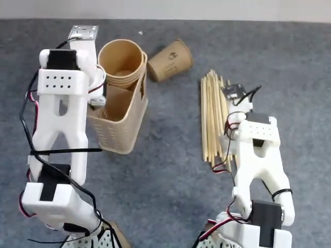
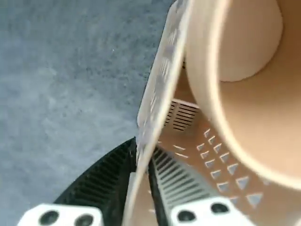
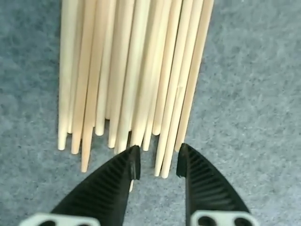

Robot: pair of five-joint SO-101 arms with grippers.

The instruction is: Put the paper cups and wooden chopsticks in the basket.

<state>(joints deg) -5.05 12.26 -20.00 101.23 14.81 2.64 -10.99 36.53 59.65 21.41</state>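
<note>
A tan perforated basket stands at the left with a stack of paper cups in its far end. My left gripper is shut on the basket wall, one finger inside and one outside, beside the stacked cup. Another paper cup lies on its side on the carpet just right of the basket. Several wooden chopsticks lie in a bundle at the right. My right gripper is open just above the chopsticks' near ends, with a couple of tips between its fingertips.
Grey carpet covers the table. The left arm rises along the basket's left side. The right arm overlaps the bundle's right edge. Open carpet lies between the basket and the chopsticks.
</note>
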